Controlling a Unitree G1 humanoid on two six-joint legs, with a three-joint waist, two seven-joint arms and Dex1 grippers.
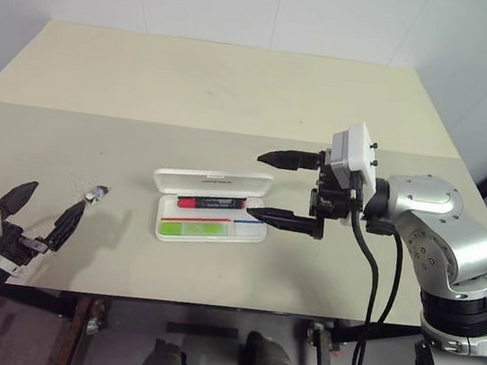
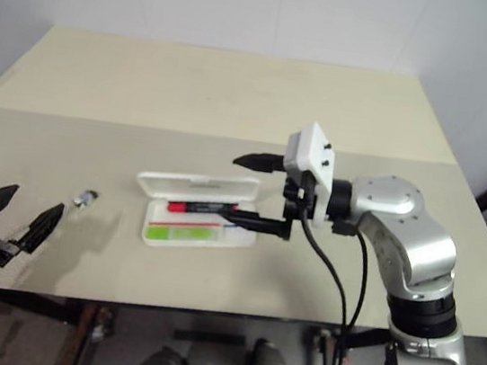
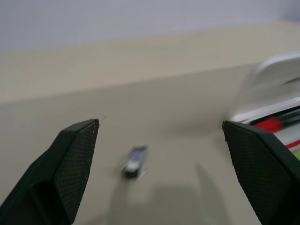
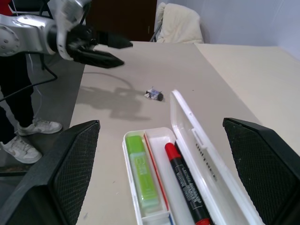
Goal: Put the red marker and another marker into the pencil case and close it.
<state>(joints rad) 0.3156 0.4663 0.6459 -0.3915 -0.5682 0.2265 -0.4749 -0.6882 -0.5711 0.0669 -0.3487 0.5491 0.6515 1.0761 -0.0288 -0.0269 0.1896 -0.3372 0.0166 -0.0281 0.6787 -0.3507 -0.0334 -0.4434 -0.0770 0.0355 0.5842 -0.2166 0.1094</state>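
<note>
Here we see the open pencil case (image 1: 213, 205) holding the red marker (image 1: 211, 202) and green marker (image 1: 194, 227); both the left gripper (image 1: 45, 209) and the right gripper (image 1: 272, 187) are spread wide, empty.

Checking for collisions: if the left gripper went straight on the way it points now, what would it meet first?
Probably nothing near: it would pass over the small crumpled scrap on the table, which shows between the open left gripper's fingers, ahead; depth unclear.

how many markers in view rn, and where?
2, both lying inside the open pencil case: the red marker on the lid side, the lime-green marker in the front compartment. No others visible on the table.
</note>
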